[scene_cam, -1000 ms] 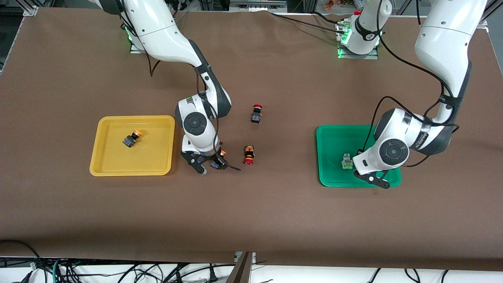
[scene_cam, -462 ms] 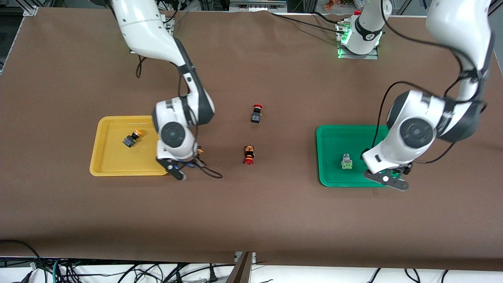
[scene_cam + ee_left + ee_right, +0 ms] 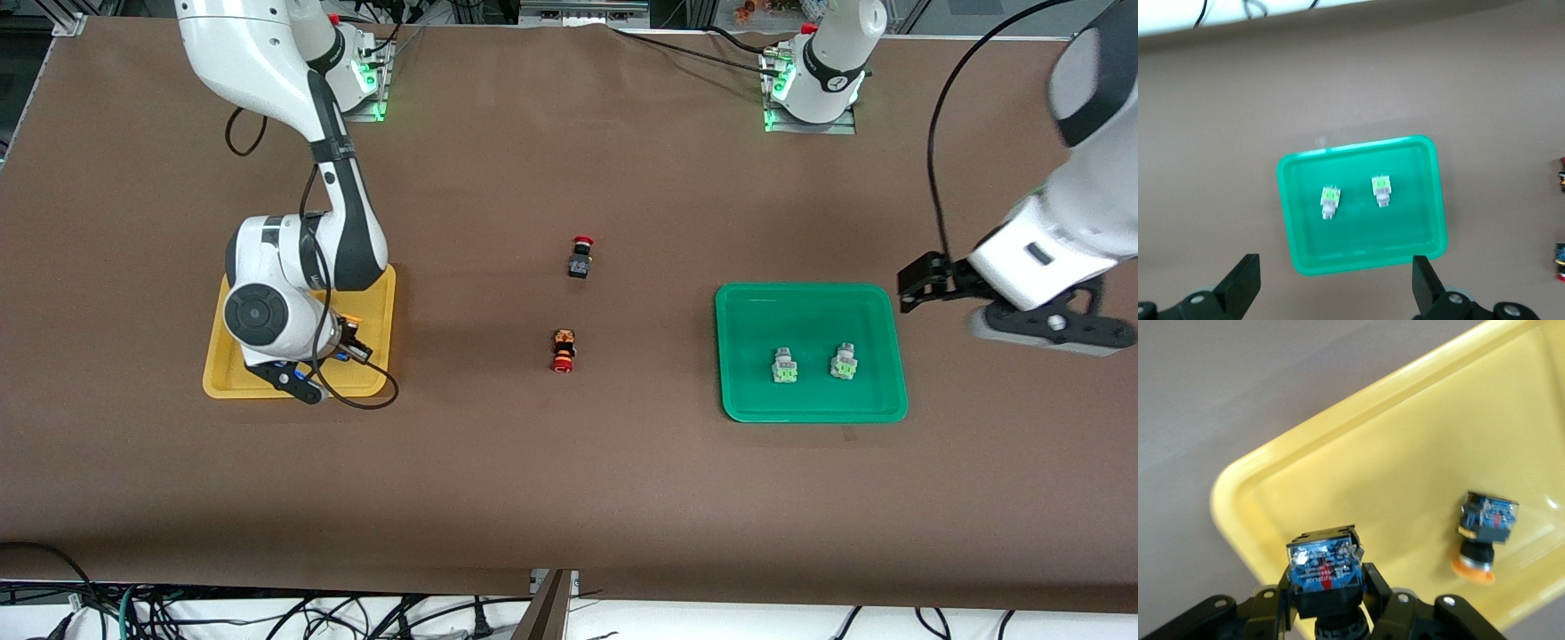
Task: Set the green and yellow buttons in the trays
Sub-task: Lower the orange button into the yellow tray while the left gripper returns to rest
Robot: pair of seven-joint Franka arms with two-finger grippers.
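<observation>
My right gripper (image 3: 322, 354) is over the yellow tray (image 3: 216, 369), shut on a black-and-blue yellow-capped button (image 3: 348, 320). In the right wrist view the held button (image 3: 1323, 565) sits between the fingers of that gripper (image 3: 1328, 590), above the tray's floor (image 3: 1358, 487) near a corner. A second yellow-capped button (image 3: 1486, 533) lies on its side in that tray; the arm hides it in the front view. Two grey-and-green buttons (image 3: 784, 366) (image 3: 843, 363) lie in the green tray (image 3: 809, 404). My left gripper (image 3: 996, 307) is open and empty, raised over the table beside the green tray toward the left arm's end.
Two dark switches with red caps (image 3: 581, 258) (image 3: 563, 350) lie on the brown table between the trays. The left wrist view shows the green tray (image 3: 1358, 265) with both green buttons (image 3: 1329, 200) (image 3: 1382, 190) and the open left gripper (image 3: 1335, 293).
My right gripper carried the yellow-capped button from the table beside the yellow tray to over the tray. My left gripper let go of the second green button in the green tray and rose away.
</observation>
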